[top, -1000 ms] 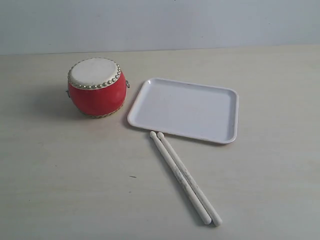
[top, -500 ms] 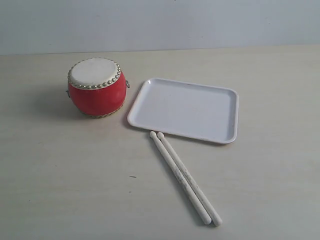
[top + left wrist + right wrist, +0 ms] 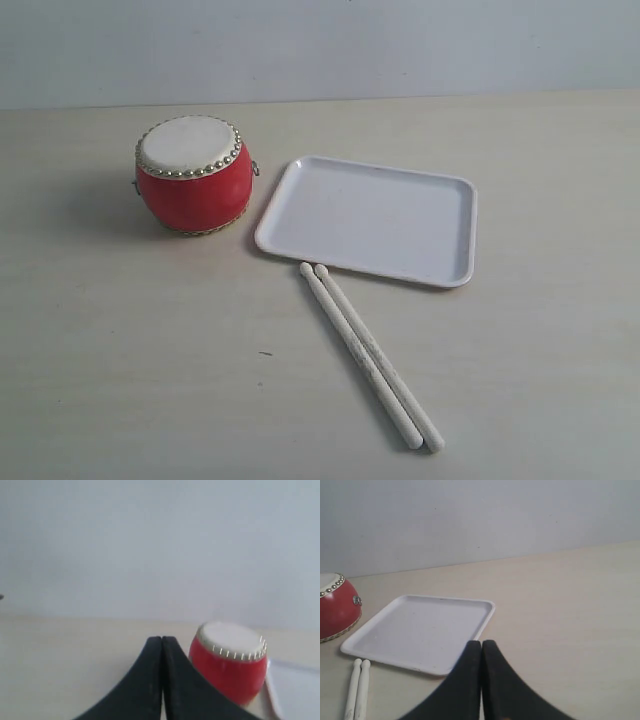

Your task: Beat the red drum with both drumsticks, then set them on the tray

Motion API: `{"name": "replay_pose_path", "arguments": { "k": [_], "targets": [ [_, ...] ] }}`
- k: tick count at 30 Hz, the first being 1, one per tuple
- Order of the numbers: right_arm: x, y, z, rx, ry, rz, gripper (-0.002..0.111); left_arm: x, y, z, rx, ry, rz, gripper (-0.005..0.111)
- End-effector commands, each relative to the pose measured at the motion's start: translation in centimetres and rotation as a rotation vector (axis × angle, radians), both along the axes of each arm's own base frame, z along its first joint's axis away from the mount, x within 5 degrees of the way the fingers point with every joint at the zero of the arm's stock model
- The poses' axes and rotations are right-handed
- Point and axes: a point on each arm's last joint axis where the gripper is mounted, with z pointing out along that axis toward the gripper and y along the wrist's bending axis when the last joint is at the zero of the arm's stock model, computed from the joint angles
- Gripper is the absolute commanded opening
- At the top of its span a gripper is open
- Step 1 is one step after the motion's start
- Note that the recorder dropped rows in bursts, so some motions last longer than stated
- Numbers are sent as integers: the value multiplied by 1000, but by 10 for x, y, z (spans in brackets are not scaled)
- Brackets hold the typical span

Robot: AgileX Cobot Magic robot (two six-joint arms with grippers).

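Drum: the red drum (image 3: 190, 175) stands upright on the table (image 3: 120, 380). It is toward the far edge, on the left side in my exterior view. Its white top faces up.

Tray: the tray (image 3: 370, 215) lies flat near the middle of the table, just to the right of the red drum. In my right wrist view I see a thin strip of table between the two, so they are apart.

Inside the tray: I see only its own smooth white floor, from rim to rim.

Drumsticks: the drumsticks (image 3: 360, 352) lie on the table outside the tray, on its near side. They lie side by side and touch along their length. Their small round tips sit just beside the tray's near rim. I cannot tell if they touch it. Their thick ends slant to the right, toward the near edge of the table.

Left gripper: the left gripper (image 3: 162, 640) has its two black jaws pressed together. From its camera I see the red drum (image 3: 227, 665) standing past it and a corner of the tray (image 3: 295, 690) beside the drum.

Right gripper: the right gripper (image 3: 481, 642) also has its black jaws pressed together. From its camera I see the tray (image 3: 420, 630) past it, the drumsticks (image 3: 359, 685) on the table and a part of the red drum (image 3: 335, 610).
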Motion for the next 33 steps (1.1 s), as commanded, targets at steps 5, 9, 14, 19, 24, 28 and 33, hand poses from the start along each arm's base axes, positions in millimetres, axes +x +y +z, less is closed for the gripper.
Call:
{"name": "replay_pose_path", "arguments": {
  "k": [5,9,14,19,24,28,33],
  "targets": [
    [0,0,-1,-4,-8,-5,0,-5,0,24,-215,-266,-39,0],
    [0,0,-1,-4,-8,-5,0,-5,0,24,-466,-239,-87,0],
    [0,0,-1,-4,-8,-5,0,-5,0,24,-534,-232,-100,0],
    [0,0,-1,-4,-8,-5,0,-5,0,24,-546,-234,-105,0],
    [0,0,-1,-4,-8,-5,0,-8,-4,34,-475,-291,-150,0],
    [0,0,-1,-4,-8,-5,0,-18,-12,71,-444,-369,-266,0],
    [0,0,-1,-4,-8,-5,0,-18,-27,125,-370,-393,-439,0]
  ]
}}
